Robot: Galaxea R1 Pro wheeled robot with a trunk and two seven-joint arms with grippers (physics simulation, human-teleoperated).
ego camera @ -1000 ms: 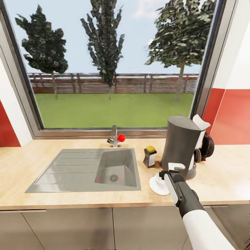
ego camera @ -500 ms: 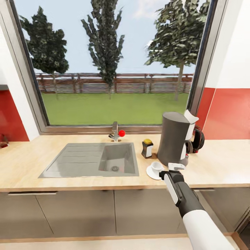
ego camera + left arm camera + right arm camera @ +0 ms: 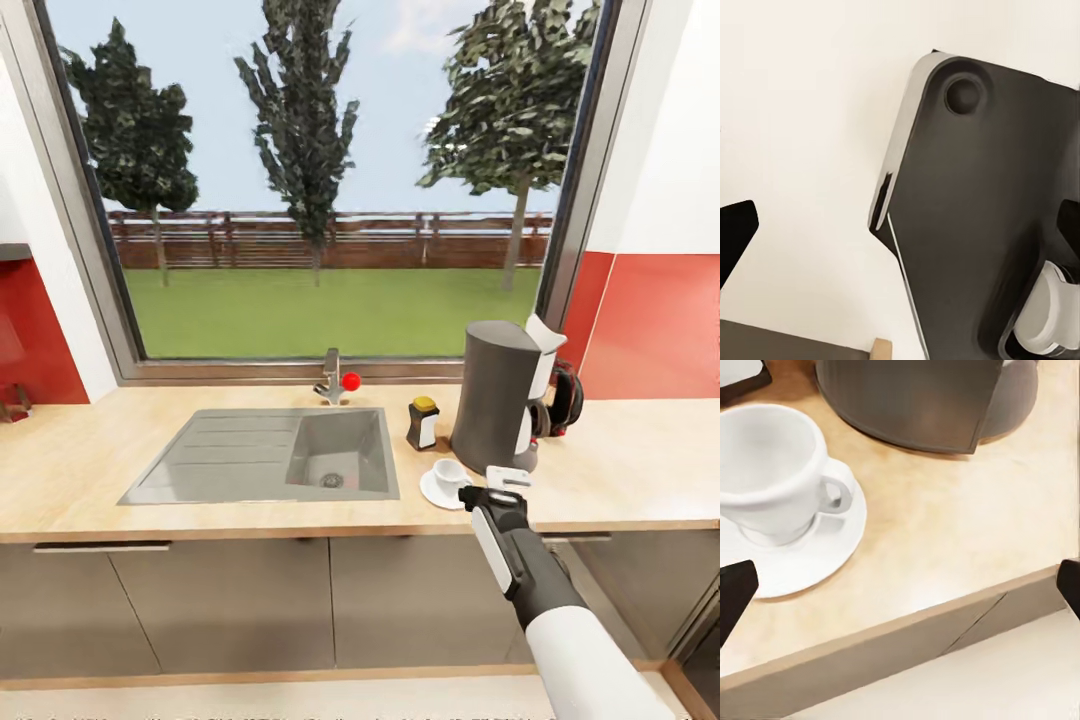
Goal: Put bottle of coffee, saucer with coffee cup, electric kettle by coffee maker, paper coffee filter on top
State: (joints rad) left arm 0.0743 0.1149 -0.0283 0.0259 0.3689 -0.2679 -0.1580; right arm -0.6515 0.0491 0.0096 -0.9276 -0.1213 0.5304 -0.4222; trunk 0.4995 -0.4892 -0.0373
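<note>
Your head camera faces a long light wood-grain countertop point(image 3: 200, 500) over grey cabinets point(image 3: 230, 600), with a grey steel sink point(image 3: 265, 455) set into it and a tap point(image 3: 330, 378) with a red knob at the back. A large window point(image 3: 320, 190) behind shows lawn, fence and trees; the walls beside it are red below, white above. The dark grey coffee maker point(image 3: 492, 396) stands upright right of the sink, a white paper filter point(image 3: 545, 333) on its top. The yellow-capped coffee bottle point(image 3: 423, 423) stands just left of it, the black-handled kettle point(image 3: 563, 400) behind its right side. The white cup point(image 3: 769, 472) sits on the saucer point(image 3: 817, 551) in front of the machine. Your right gripper point(image 3: 492, 497) hangs at the counter edge near the saucer, fingers spread, empty. Your left gripper is open and empty.
</note>
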